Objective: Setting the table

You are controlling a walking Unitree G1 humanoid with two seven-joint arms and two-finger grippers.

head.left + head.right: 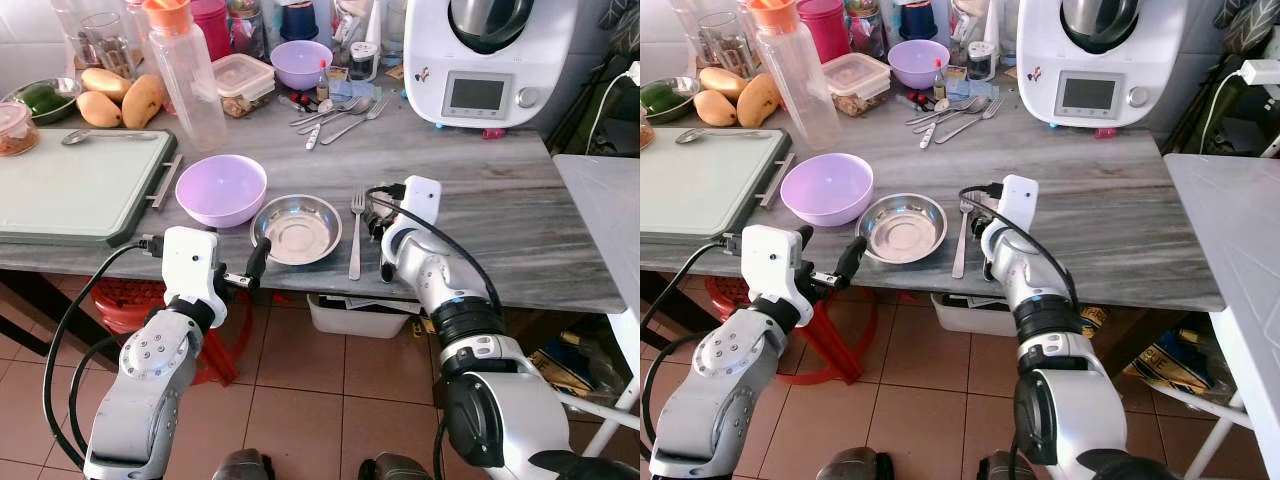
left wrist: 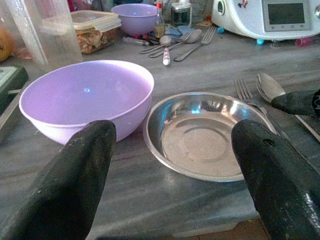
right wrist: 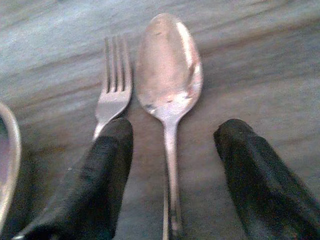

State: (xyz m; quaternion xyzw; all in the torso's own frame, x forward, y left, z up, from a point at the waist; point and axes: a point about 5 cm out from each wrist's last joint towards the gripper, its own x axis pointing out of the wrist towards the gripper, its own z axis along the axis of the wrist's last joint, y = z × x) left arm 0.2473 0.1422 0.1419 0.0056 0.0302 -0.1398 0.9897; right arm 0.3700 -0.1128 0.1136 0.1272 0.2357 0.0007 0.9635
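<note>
My right gripper (image 3: 172, 175) sits low over the counter (image 1: 520, 210) with its fingers spread wide, and the spoon (image 3: 170, 85) lies between them, handle running back toward me, bowl pointing away; neither finger touches it. The fork (image 3: 114, 90) lies just beside the spoon, parallel, its handle passing under my finger on that side. From my head, the fork (image 1: 356, 235) rests just to the right of the steel dish (image 1: 296, 228), near the counter's front edge.

My left gripper (image 1: 252, 270) hangs at that front edge, also spread wide, aimed at the steel dish (image 2: 205, 135) and gripping nothing. The purple bowl (image 1: 221, 189) stands just left of the dish, close beside it. Further left is a green-rimmed cutting board (image 1: 70, 185). At the back are loose cutlery (image 1: 335, 115), a second purple bowl (image 1: 301, 63), a clear bottle (image 1: 190, 80), mangoes (image 1: 120, 95) and a white kitchen machine (image 1: 485, 60).
</note>
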